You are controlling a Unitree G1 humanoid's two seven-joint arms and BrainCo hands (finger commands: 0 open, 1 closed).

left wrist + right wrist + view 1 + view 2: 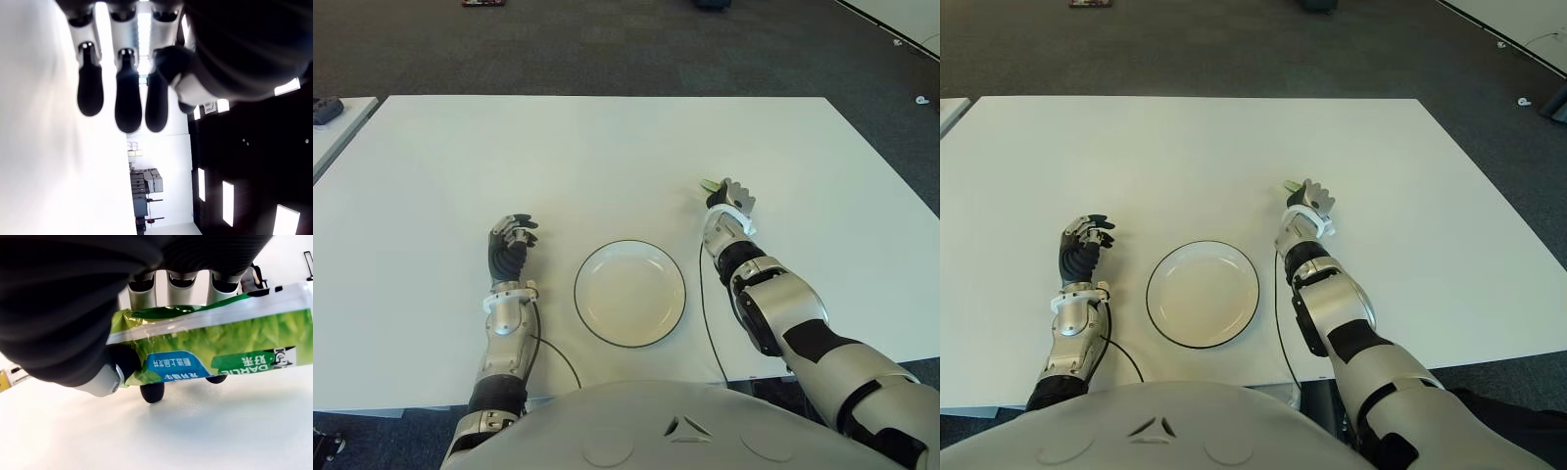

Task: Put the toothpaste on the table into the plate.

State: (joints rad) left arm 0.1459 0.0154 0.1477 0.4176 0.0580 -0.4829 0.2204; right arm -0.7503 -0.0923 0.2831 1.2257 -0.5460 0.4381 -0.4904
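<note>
Right wrist view: my right hand [161,333] has its fingers [152,391] curled round the toothpaste [215,345], a green tube with a white band and blue label, held just above the table [146,440].
Where it is: in the eye views the right hand [729,201] is out to the right of the plate [629,293] and a little beyond it, with only the tube's green end [709,184] poking out past the fingers.
How it handles: I judge it light, soft-walled and glossy, so it may dent or slide if squeezed hard; a wrap round the middle of the body looks the safest hold.
Plate: round, white, shallow, dark rim, smooth and likely hard; nothing in it.
Table: flat, matt white.
Left hand: my left hand [509,245] shows left of the plate, fingers [128,103] loosely curled, holding nothing.
</note>
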